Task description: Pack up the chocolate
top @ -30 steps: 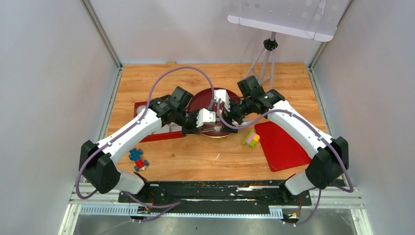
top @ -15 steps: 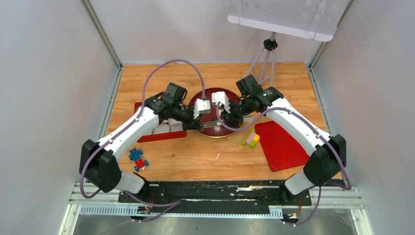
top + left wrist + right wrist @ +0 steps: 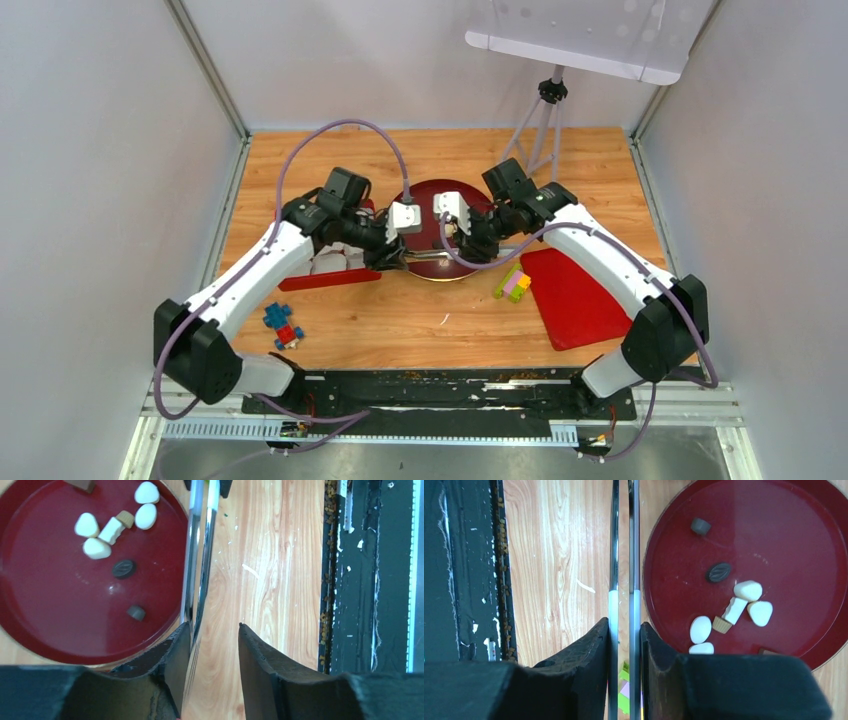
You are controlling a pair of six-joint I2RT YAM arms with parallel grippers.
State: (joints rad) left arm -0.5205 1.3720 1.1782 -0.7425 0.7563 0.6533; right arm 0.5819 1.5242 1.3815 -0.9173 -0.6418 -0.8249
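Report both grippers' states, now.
Left gripper: open, jaws apart around the tongs, not gripping them.
Right gripper: shut on the tongs.

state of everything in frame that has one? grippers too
Left gripper, open; the tongs run through its gap, unclamped.
Right gripper, shut on the tongs.
Tongs, arms squeezed close together.
Chocolate, loose on the plate.
Plate, flat on the table, right way up.
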